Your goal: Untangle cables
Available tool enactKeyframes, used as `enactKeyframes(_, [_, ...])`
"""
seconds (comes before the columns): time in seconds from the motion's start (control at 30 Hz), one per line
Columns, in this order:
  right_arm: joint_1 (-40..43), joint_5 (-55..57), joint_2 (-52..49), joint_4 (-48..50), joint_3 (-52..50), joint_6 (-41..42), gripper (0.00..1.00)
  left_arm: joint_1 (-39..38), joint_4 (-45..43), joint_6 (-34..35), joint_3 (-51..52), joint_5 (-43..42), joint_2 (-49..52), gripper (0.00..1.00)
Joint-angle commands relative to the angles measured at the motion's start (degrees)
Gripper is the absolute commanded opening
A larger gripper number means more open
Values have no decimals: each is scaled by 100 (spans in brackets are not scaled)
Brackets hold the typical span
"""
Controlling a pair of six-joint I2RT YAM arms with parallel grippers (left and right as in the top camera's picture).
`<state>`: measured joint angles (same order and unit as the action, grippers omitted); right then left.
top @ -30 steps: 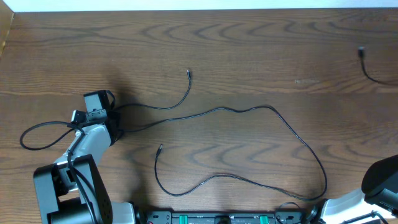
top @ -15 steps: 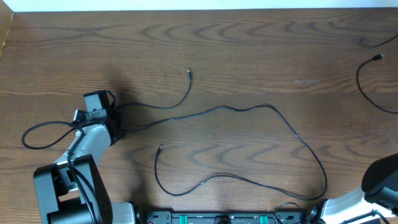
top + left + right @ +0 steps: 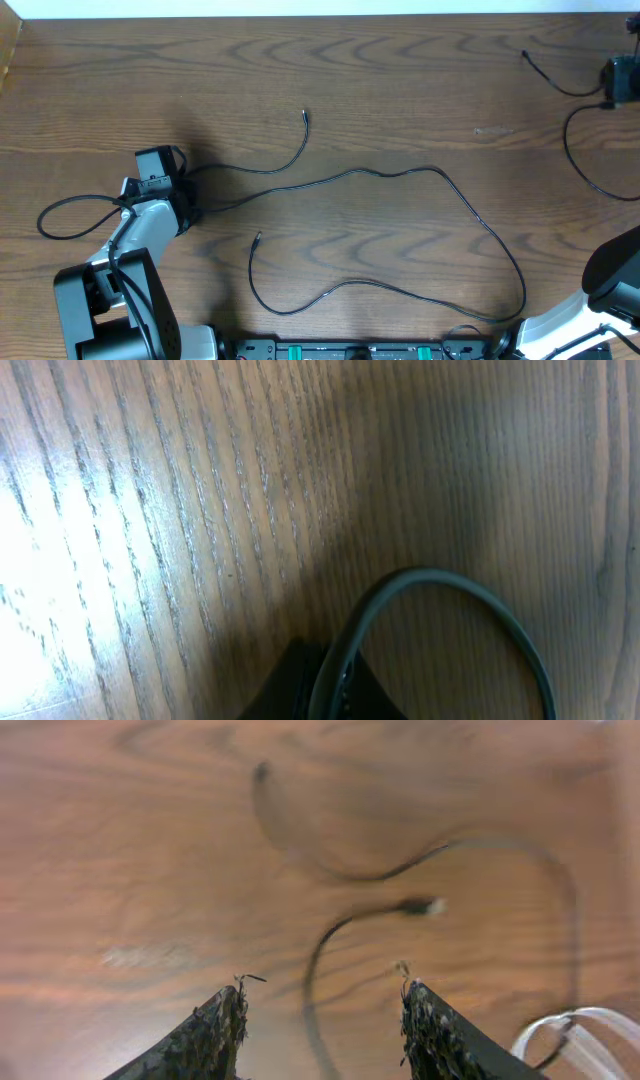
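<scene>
1. The right gripper [image 3: 320, 1020] hangs released over the brown wooden bench [image 3: 400, 60], with nothing between its parted jaws. A thin black plug-ended cable [image 3: 566, 140] lies just below it at the far right edge.
2. The left gripper [image 3: 330, 688] is clenched, apparently on a looping thin black cable [image 3: 430, 571], though the wrist view is too close to be sure.
3. A long thin black cable [image 3: 440, 178] snakes across the middle, its left end near that gripper.
4. These cords look light, limp and prone to dragging. Pinching near a plug seems the safest hold.
</scene>
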<state>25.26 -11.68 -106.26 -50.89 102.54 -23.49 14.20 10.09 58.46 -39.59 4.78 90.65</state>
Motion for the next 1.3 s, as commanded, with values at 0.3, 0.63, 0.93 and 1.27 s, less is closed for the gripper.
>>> enactKeyframes(0.3, [-50,127,17,-1189,-1351,1714,64,20,155,-273,37,11,31,8])
enactKeyframes(0.63, [61,879,17,-461,-2704,2507,80,13,48,-2697,37,-1169,31,8])
enactKeyframes(0.93, [280,2258,17,-518,-2957,2516,90,-411,-11,-3696,37,-1917,31,8])
enactKeyframes(1.27, [918,2072,17,278,-3617,2203,95,-1362,-55,-4341,37,-1912,31,26])
